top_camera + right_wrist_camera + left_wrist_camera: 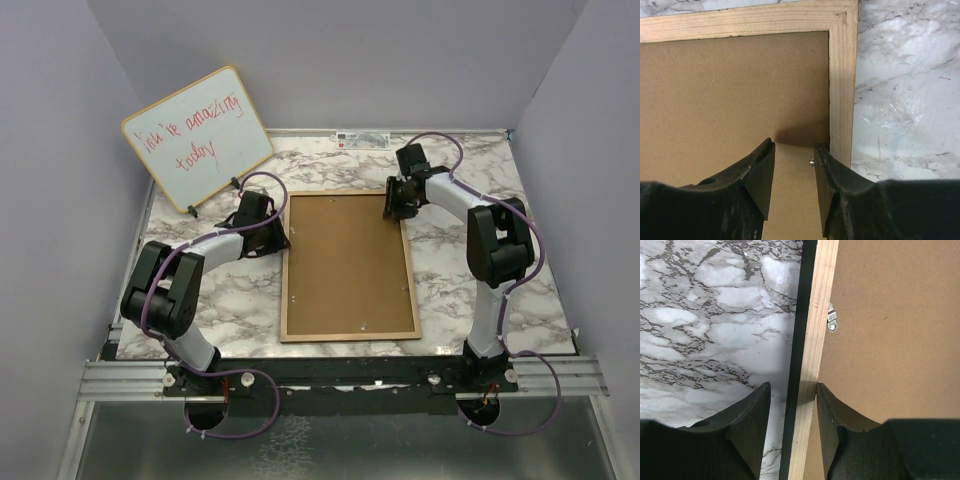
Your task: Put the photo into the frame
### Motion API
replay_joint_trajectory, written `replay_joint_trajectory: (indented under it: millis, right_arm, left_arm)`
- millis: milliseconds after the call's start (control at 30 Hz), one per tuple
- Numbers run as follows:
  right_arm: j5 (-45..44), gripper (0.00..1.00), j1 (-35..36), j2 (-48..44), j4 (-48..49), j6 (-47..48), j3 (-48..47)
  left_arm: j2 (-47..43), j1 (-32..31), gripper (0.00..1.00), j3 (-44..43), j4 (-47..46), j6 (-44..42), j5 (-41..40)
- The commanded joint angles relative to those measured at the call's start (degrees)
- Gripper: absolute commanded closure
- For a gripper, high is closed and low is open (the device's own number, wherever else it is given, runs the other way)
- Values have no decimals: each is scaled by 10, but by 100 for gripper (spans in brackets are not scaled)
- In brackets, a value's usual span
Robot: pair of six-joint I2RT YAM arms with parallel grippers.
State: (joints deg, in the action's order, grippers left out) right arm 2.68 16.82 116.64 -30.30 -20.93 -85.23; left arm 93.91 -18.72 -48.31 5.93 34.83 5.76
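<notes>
On the grey-veined white marble-patterned counter [240, 300], the large rectangular picture frame [816, 340] is laid flat with its light wood face up and its black face down, presumably so that its back can be reached. Within its narrow rails a plain brown board [348, 265] is seated and fills the opening; nothing else is seen inside. The glossy mountain photo is shown in no view, and whether it lies under the board cannot be told. A wood-edged whiteboard [198, 135] with red handwriting is propped at the far left corner, well apart from the frame.

The left claw [793, 386] is set part-way open astride the frame's left rail. One finger is over the counter and the other is against the rail's inner edge, probably to steady it; nothing is clamped. The right claw [794, 145] is held narrowly parted above the board at the far right corner, holding nothing. A small metal tab [831, 320] is seen on the board just beside the rail.
</notes>
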Motion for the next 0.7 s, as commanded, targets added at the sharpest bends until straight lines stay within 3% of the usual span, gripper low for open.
replay_joint_trajectory:
  millis: [0, 267, 667]
  right_arm:
    - [-3, 59, 3, 8, -52, 9, -14]
    - [5, 64, 4, 6, -73, 7, -20]
    - [11, 61, 3, -29, -34, 7, -24]
  left_arm:
    - [24, 4, 56, 8, 29, -8, -16]
    - [28, 4, 58, 10, 11, 3, 3]
    - [18, 4, 58, 11, 13, 4, -3]
